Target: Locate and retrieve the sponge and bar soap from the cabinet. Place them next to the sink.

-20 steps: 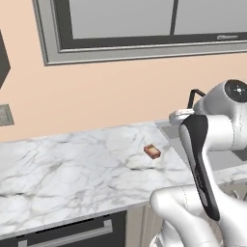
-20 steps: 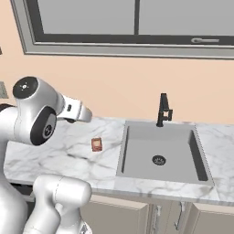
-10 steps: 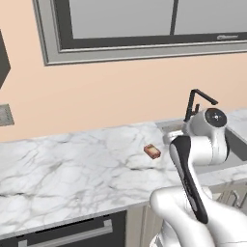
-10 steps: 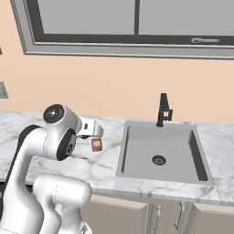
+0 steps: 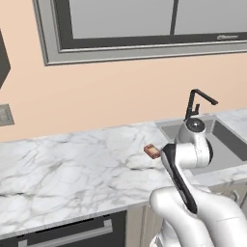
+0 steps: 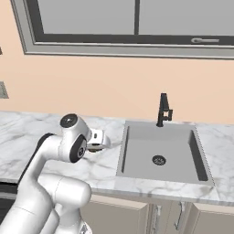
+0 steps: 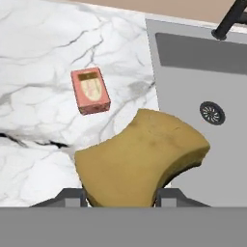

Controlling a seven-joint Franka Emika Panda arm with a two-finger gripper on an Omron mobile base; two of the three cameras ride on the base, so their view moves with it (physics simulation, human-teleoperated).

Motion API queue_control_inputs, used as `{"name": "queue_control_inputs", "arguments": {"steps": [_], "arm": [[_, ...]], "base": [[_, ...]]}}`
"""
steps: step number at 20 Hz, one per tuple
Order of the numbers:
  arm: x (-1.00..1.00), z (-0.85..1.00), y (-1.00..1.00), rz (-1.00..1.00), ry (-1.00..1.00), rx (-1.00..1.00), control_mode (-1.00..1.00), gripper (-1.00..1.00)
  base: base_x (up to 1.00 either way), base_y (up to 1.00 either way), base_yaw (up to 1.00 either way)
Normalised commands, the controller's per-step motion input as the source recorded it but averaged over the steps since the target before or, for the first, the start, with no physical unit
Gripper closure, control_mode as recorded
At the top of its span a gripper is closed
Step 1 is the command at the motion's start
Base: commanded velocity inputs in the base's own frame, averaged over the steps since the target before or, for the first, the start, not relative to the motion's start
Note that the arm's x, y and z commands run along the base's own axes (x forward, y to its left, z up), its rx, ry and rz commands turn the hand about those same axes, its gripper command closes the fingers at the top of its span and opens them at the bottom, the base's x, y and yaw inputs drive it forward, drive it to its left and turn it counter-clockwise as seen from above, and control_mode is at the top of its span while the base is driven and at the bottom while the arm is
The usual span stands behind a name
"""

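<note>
My gripper (image 7: 123, 194) is shut on the sponge (image 7: 140, 157), a yellowish-tan block bent between the fingers. It hangs over the marble counter at the left rim of the sink (image 7: 193, 72). The bar soap (image 7: 90, 90), a small pinkish-red block, lies flat on the counter just left of the sink and beyond the sponge. In the left base view the bar soap (image 5: 152, 151) sits just left of my arm's wrist. The hand (image 6: 97, 139) hovers low beside the sink (image 6: 137, 137). Cabinet doors show below the counter.
A thin black faucet (image 6: 163, 109) stands at the back of the basin, whose round drain (image 7: 212, 113) shows in the hand view. The marble counter (image 5: 72, 169) stretches left; a window (image 5: 144, 24) is on the wall above. A dark oven front (image 5: 72, 234) sits below the counter.
The arm has folded down from high above to just over the counter at the sink's left edge. The bar soap has not moved.
</note>
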Motion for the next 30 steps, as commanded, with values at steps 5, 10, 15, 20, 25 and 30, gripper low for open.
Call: {"name": "queue_control_inputs", "arguments": {"steps": [5, 10, 15, 20, 25, 30], "arm": [[0.30, -0.21, -0.08, 0.00, 0.09, 0.00, -1.00, 1.00], [0.32, -0.46, 0.00, 0.01, 0.12, 0.02, -1.00, 1.00], [0.34, -0.53, 0.00, 0.00, 0.08, 0.10, -1.00, 1.00], [0.23, -0.61, -0.01, 0.00, 0.02, 0.12, -1.00, 1.00], [0.09, -0.59, 0.03, 0.00, -0.02, 0.06, -1.00, 1.00], [-0.02, -0.13, 0.17, 0.00, -0.02, -0.03, -1.00, 1.00]], "base": [[0.00, 0.00, 0.00], [0.00, 0.00, 0.00], [0.00, 0.00, 0.00], [0.00, 0.00, 0.00], [0.00, 0.00, 0.00], [0.00, 0.00, 0.00]]}}
